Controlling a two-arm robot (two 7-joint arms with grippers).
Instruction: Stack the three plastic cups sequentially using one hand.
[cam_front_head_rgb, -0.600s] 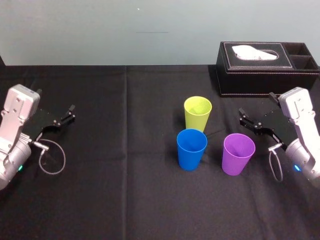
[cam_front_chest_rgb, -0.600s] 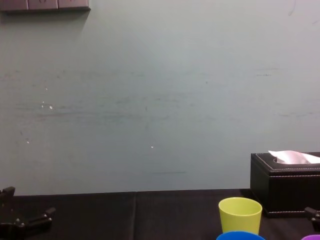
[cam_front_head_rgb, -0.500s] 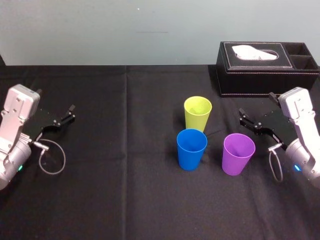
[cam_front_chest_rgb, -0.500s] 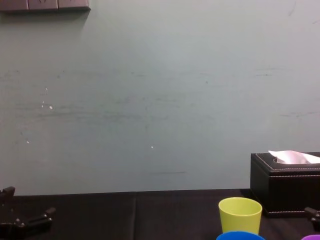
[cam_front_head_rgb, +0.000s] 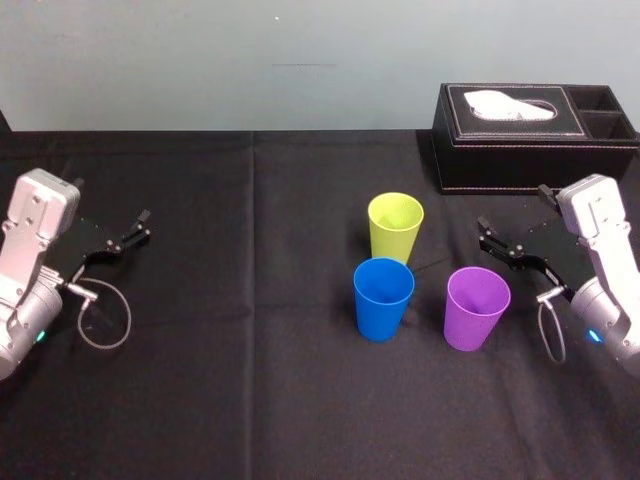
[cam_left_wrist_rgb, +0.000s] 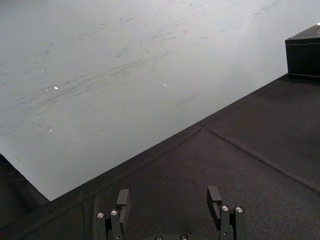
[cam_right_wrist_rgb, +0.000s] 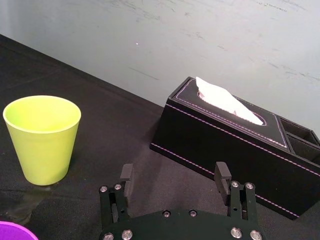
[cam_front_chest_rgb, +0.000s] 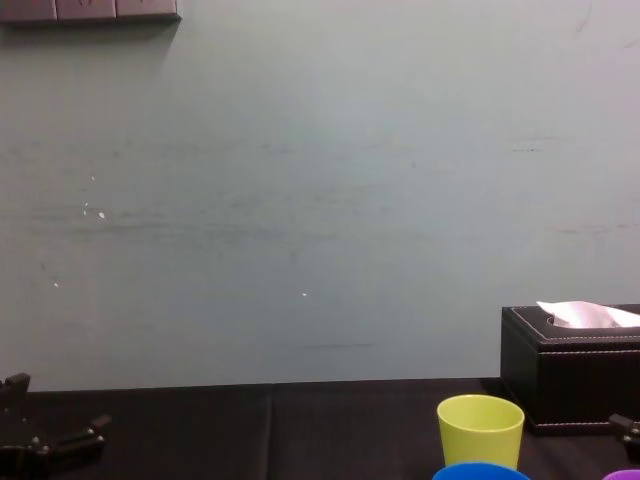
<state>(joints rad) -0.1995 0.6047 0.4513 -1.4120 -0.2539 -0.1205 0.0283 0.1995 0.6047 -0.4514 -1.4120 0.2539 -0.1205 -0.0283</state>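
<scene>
- The three cups stand upright, mouths up, on the black table (cam_front_head_rgb: 230, 400), right of its middle; the yellow-green cup (cam_front_head_rgb: 395, 226) is farthest from the robot, the blue cup (cam_front_head_rgb: 383, 298) stands near it on the robot's side, and the purple cup (cam_front_head_rgb: 477, 308) is to the blue one's right; all three stand apart, none nested.
- The right claw (cam_front_head_rgb: 488, 236) sits low, near the purple cup on its far right side, with the black tissue box (cam_front_head_rgb: 535, 140) beyond it; its jaws stand spread and hold nothing; in the right wrist view the yellow-green cup lies ahead of them and off to one side.
- The left claw (cam_front_head_rgb: 143, 224) rests at the table's left, well apart from the cups, its jaws released and empty.
- By their look the cups are thin-walled plastic: light, smooth and probably slippery; the walls may flex under a hard squeeze; an empty one could tip or skid if nudged.
- The taper suggests a hold high on the wall near the rim, perhaps one jaw inside the lip and one outside; a gentle pinch seems wise; a grip low on the body would likely block nesting into the next cup.
</scene>
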